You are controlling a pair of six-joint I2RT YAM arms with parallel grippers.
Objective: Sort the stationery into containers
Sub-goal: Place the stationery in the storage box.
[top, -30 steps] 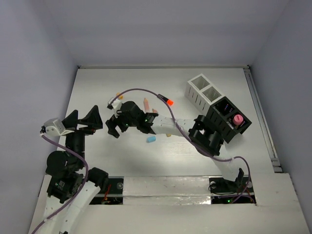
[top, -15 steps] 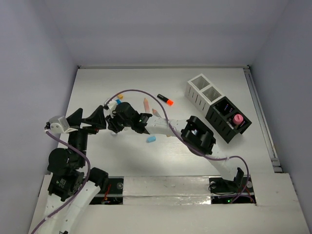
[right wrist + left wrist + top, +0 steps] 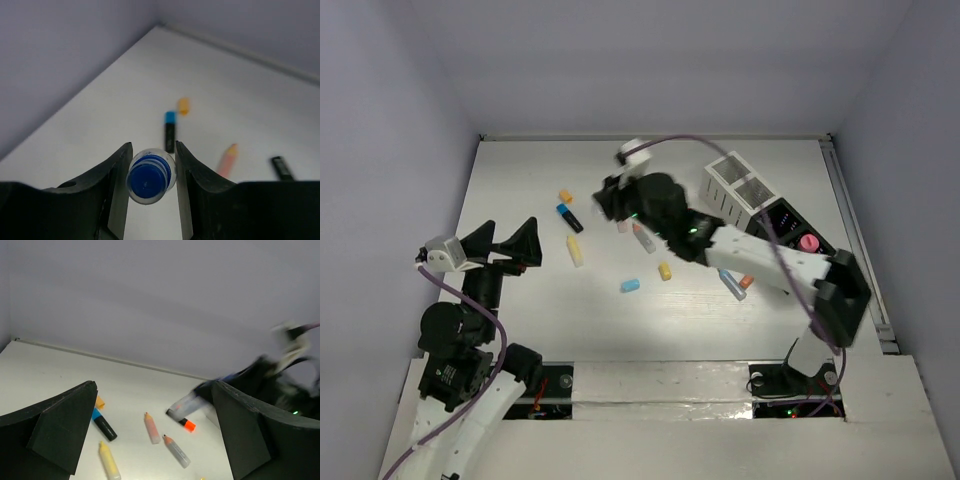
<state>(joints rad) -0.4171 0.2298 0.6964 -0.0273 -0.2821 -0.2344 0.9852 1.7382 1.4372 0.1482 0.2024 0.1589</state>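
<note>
A clear marker with a blue end (image 3: 148,176) is squeezed between the fingers of the right gripper (image 3: 151,162), up over the table (image 3: 520,190) in the top middle. The left gripper (image 3: 154,390) is spread wide at the left, with nothing in it. A yellow marker (image 3: 576,250) is lying in the middle. The containers (image 3: 760,215) are placed at the right, and a pink cylinder (image 3: 807,243) is seen inside a black one.

Your containers (image 3: 760,197) stand at the table's (image 3: 700,330) right; the markers (image 3: 576,250) lie scattered to their left, across mid-table.
</note>
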